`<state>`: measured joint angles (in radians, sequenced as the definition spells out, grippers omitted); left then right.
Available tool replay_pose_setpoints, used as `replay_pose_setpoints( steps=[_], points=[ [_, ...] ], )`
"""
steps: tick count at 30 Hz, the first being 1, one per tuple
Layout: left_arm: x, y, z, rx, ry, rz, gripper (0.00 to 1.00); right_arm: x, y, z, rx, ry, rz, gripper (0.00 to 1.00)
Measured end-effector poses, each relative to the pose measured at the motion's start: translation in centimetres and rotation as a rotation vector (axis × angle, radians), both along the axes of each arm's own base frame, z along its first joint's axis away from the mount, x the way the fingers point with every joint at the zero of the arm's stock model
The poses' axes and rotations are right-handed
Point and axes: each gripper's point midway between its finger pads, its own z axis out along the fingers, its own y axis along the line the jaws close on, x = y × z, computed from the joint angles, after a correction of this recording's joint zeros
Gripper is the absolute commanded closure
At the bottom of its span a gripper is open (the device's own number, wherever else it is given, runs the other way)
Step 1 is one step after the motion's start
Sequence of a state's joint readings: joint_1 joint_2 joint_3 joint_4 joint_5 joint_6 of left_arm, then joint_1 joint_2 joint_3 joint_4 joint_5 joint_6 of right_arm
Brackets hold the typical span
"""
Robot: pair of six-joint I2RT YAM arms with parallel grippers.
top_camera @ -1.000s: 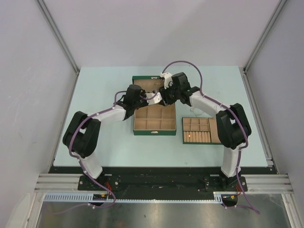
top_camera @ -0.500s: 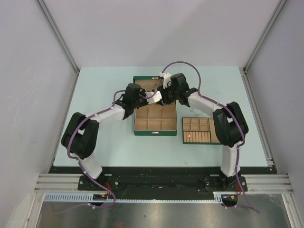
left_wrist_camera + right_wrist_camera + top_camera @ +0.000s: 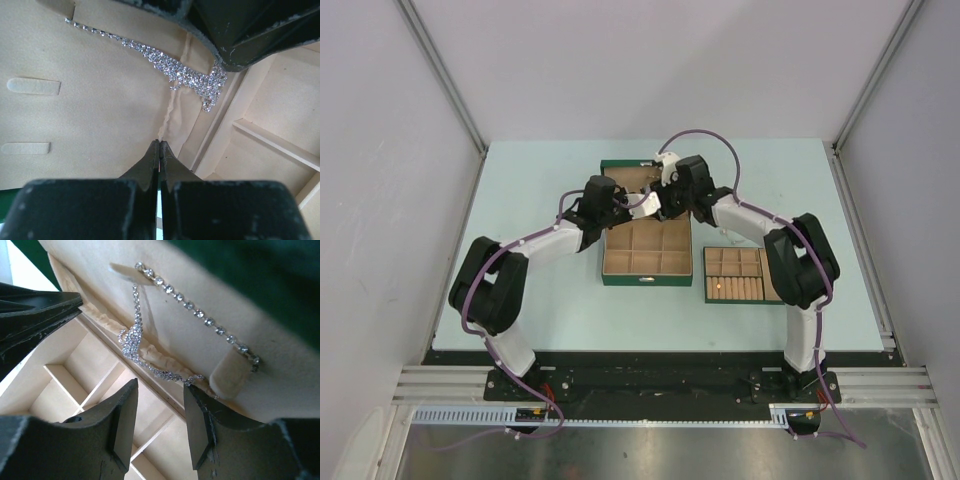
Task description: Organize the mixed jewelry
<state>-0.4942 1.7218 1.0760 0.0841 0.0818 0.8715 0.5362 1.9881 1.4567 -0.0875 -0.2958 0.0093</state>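
You've got a left arm (image 3: 555,240) and right arm (image 3: 752,217) in white links with bulky black joints, each trailing a purple cable (image 3: 705,133).

We see a robotics lab cell: plain grey panels (image 3: 380,180) wall a pale tabletop (image 3: 530,190), and robot arms (image 3: 545,243) stand on aluminium framing (image 3: 440,383) at six o'clock.

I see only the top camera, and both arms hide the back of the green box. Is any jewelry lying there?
Observer: Yes, a sparkling necklace lies on the tan lid lining, one strand tucked under two tan tabs.
Operator: Is it held?
Observer: No, the right gripper is open, close before the chain.
Operator: And the left?
Observer: The left gripper is shut, pinching the gathered edge of the tan lid pocket, near the cluster.
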Motion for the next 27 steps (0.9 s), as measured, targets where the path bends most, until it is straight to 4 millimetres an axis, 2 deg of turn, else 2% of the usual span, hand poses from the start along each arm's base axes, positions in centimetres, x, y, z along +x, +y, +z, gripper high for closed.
replay_pose_setpoints(
  steps=[13, 27],
  points=[
    [-0.03, -0.02, -0.03, -0.006, 0.004, 0.003, 1.00, -0.32, 0.78, -0.42, -0.071, -0.040, -0.053, 0.52],
    [-0.04, -0.02, -0.03, -0.007, 0.005, 0.005, 1.00, 0.27, -0.21, -0.65, -0.121, -0.057, -0.117, 0.52]
  ],
)
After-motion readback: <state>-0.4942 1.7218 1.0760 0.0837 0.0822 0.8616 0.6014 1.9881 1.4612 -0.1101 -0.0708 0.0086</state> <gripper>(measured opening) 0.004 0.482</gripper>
